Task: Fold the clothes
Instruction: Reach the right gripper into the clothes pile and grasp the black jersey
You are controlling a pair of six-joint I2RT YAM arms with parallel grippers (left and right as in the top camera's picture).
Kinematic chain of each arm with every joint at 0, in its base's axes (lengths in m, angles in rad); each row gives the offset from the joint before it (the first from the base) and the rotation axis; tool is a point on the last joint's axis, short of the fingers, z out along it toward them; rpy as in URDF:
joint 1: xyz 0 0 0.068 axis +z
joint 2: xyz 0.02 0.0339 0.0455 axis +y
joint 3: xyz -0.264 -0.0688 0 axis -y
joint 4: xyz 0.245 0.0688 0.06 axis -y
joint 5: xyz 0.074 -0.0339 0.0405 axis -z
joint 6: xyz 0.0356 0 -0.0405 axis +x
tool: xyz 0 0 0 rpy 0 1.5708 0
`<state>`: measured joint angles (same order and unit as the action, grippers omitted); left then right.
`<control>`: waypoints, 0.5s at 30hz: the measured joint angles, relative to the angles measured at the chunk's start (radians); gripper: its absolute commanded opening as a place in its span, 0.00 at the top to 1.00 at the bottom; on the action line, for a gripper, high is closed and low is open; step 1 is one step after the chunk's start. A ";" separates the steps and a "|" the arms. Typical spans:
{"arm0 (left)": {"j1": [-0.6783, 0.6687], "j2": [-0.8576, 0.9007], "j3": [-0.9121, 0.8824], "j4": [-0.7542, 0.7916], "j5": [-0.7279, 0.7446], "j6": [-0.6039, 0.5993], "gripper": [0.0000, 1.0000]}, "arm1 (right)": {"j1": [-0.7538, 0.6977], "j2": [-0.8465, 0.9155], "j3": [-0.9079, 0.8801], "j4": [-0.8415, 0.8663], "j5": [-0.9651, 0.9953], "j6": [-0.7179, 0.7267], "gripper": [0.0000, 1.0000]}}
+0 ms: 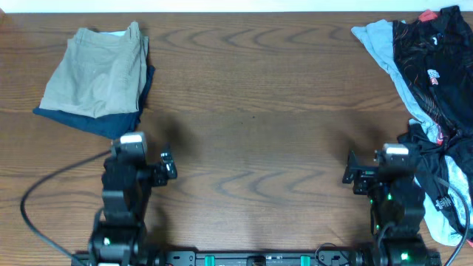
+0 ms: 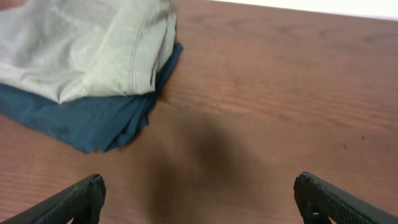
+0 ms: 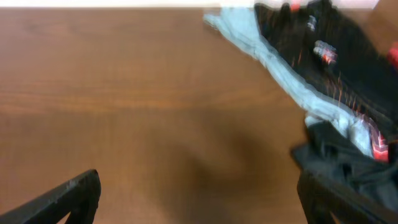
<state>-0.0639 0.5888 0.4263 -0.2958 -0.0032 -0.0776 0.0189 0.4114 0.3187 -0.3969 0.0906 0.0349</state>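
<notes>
The black jersey [image 1: 432,63] with orange lines and small logos lies crumpled in a heap at the table's right edge, on a light blue garment [image 1: 384,52]. It also shows in the right wrist view [image 3: 336,68], ahead and right of my right gripper [image 3: 199,193], which is open and empty just left of the heap. My left gripper [image 2: 199,199] is open and empty over bare wood, below the folded pile. In the overhead view the left gripper [image 1: 168,168] and right gripper [image 1: 353,176] both hover well above the table near the front.
Folded khaki shorts [image 1: 96,70] lie on a navy garment [image 1: 89,122] at the back left, also in the left wrist view [image 2: 81,56]. A bit of red cloth [image 1: 427,15] shows at the heap's top. A black cable [image 1: 44,192] loops at the front left.
</notes>
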 measured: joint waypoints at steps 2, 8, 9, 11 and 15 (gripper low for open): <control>0.000 0.077 0.067 -0.042 0.005 0.000 0.02 | -0.009 0.095 0.065 -0.053 0.001 0.010 0.01; 0.000 0.281 0.254 -0.186 0.055 0.000 0.02 | -0.084 0.400 0.292 -0.212 -0.031 0.021 0.01; 0.000 0.312 0.285 -0.219 0.063 0.000 0.02 | -0.100 0.450 0.330 -0.239 -0.048 0.022 0.01; 0.000 0.363 0.339 -0.281 0.081 0.000 0.02 | -0.143 0.554 0.412 -0.302 -0.080 0.024 0.01; 0.000 0.444 0.412 -0.354 0.118 0.000 0.02 | -0.232 0.765 0.562 -0.426 -0.128 0.025 0.01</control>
<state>-0.0639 1.0325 0.8387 -0.6502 0.1146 -0.0772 -0.2131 1.1763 0.8810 -0.8234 -0.0376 0.0601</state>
